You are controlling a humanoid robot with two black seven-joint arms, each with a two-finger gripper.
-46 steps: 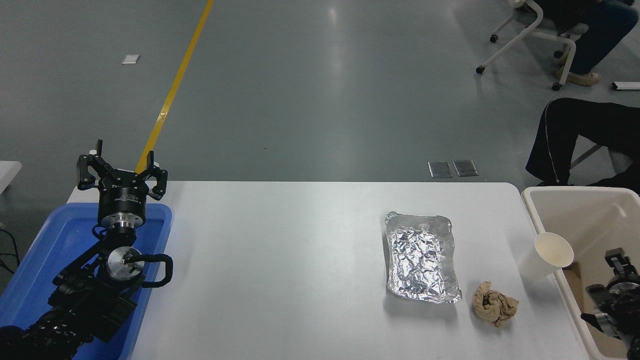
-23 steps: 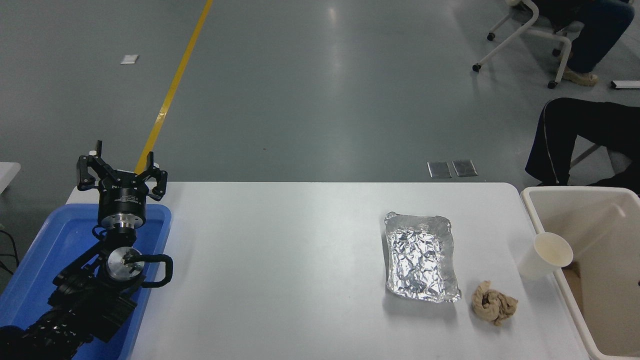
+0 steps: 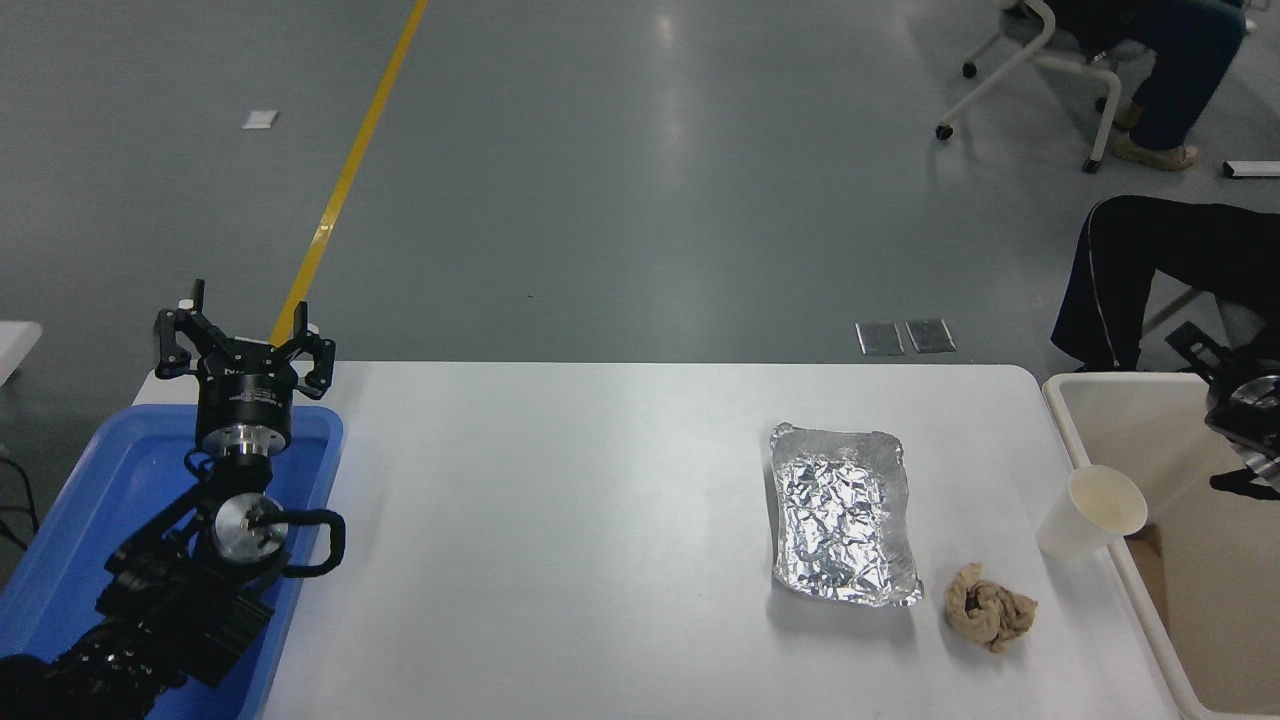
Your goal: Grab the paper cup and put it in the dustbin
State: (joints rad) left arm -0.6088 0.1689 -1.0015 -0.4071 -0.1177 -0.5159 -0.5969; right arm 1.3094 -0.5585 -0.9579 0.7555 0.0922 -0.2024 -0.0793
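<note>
The paper cup (image 3: 1092,510) is small and white with a cream inside. It stands tilted on the table's right side, leaning against the left wall of the dustbin (image 3: 1075,425). The dustbin is a large beige bin at the right edge. My right gripper (image 3: 1200,348) comes in from the right edge over the bin's far part, up and to the right of the cup and apart from it. It is cut off by the picture edge. My left gripper (image 3: 243,340) is parked open and empty over the blue tray (image 3: 60,520) at the lower left.
A foil tray (image 3: 842,515) lies left of the cup. A crumpled brown paper wad (image 3: 988,618) lies in front of it. A seated person's dark legs (image 3: 1150,270) are beyond the table's far right corner. A wheeled chair (image 3: 1030,70) with another person stands farther back.
My right arm was low in the bin at the lower right, then left the view, and now shows higher at the right edge. The cup, foil tray and wad have not moved.
</note>
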